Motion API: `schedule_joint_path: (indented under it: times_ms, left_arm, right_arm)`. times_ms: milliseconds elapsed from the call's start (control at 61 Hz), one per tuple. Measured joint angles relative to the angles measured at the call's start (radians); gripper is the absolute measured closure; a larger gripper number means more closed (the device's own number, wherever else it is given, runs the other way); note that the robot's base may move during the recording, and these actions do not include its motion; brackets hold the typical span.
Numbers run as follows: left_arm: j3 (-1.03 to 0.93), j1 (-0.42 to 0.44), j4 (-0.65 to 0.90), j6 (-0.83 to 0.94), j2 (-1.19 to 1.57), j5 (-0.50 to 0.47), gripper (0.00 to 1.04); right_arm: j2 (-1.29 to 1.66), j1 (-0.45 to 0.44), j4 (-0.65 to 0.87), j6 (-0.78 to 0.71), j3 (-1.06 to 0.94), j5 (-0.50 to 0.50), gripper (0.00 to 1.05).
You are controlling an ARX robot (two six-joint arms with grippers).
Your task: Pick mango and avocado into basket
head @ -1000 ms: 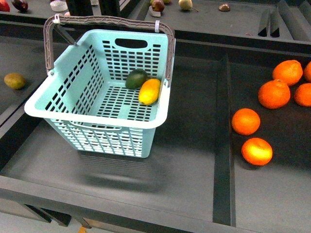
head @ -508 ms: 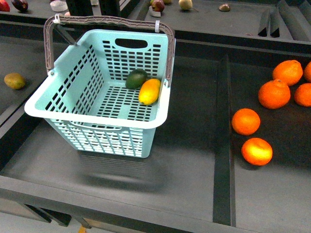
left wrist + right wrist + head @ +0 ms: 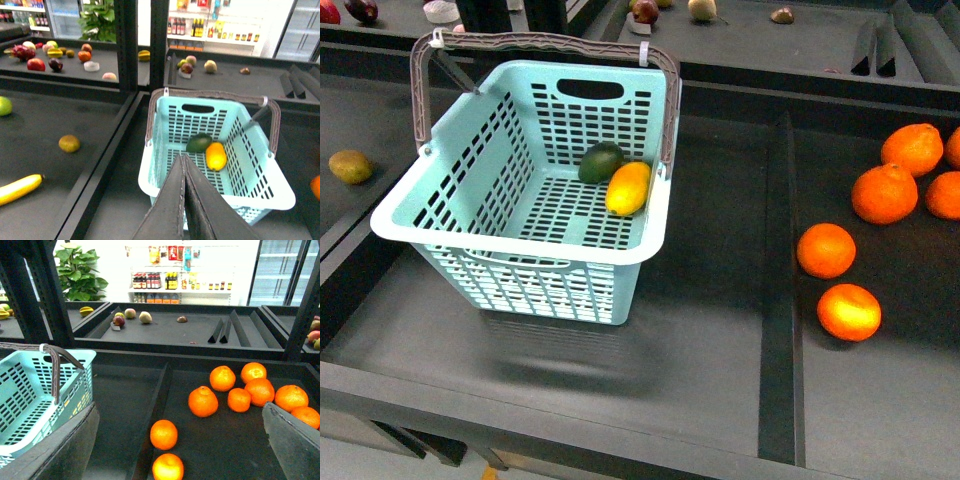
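Note:
The pale teal basket (image 3: 410, 225) stands on the dark shelf at centre left, its brown-grey handles raised. Inside it, against the far right corner, the yellow mango (image 3: 628, 188) lies touching the dark green avocado (image 3: 600, 162). The left wrist view looks down on the same basket (image 3: 260, 192) with the mango (image 3: 216, 156) and avocado (image 3: 199, 143) in it; my left gripper (image 3: 182, 162) is shut and empty, held back from the basket's near rim. My right gripper (image 3: 182, 432) is open wide over the oranges, the basket (image 3: 22, 405) off to its side. Neither arm shows in the front view.
Several oranges (image 3: 883, 193) lie in the right compartment beyond a black divider (image 3: 778, 280). A brownish fruit (image 3: 350, 166) sits in the left compartment, and a banana (image 3: 20, 188) lies nearby. More fruit rests on the back shelf (image 3: 720, 30). Upright black posts (image 3: 126, 45) stand behind.

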Motion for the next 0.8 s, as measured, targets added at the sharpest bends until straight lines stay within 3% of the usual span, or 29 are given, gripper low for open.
schedule_joint_path:
  times_ms: [328, 410, 688, 803]
  left_arm:
    - [0.000, 0.000, -0.119, 0.000, -0.116, 0.000, 1.02]
    - [0.000, 0.000, -0.290, 0.000, -0.273, 0.000, 1.02]
    - [0.000, 0.000, -0.298, 0.000, -0.289, 0.000, 1.02]
    - [0.000, 0.000, -0.298, 0.000, -0.289, 0.000, 0.78]
  right_arm:
    - [0.000, 0.000, 0.000, 0.000, 0.000, 0.000, 0.08]
    - [0.000, 0.000, 0.000, 0.000, 0.000, 0.000, 0.08]
    - [0.000, 0.000, 0.000, 0.000, 0.000, 0.000, 0.08]
    - [0.000, 0.000, 0.000, 0.000, 0.000, 0.000, 0.08]
